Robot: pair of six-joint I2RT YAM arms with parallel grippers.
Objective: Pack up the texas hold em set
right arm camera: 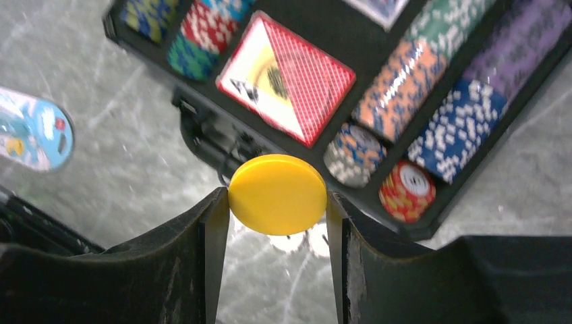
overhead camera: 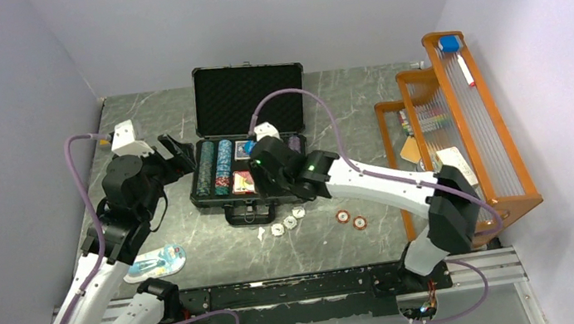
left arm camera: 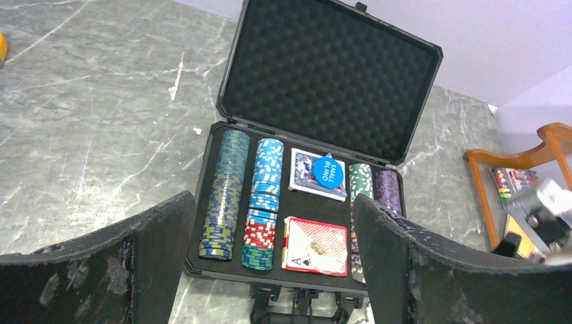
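Right gripper (right arm camera: 276,209) is clamped on a yellow disc (right arm camera: 277,194), pinched by its edges across the width with the face toward the wrist camera. The disc hangs in the air over the front rim of the open briefcase (overhead camera: 248,92), just short of the red deck (right arm camera: 287,77), so it is not inside yet. The step in hand looks like dropping this disc into the case. To do it well, carry it further in over the card slots, not over the chip rows (left arm camera: 226,196), which are packed tight and leave no flat seat. A blue disc (left arm camera: 328,170) already lies on top of the blue deck (left arm camera: 303,177), so that slot or the red deck slot looks the likely home. Come down low before letting go: a round, slick disc released from height may roll or bounce over the rim. Lay it flat if the wrist allows and spread the fingers only a little. Keep clear of the raised lid. Left gripper (left arm camera: 271,209) is spread wide and holds nothing, sitting left of the case and out of the way. White discs (overhead camera: 289,222) and two striped chips (overhead camera: 351,219) are loose on the counter (overhead camera: 144,122) in front of the case, not yet packed.
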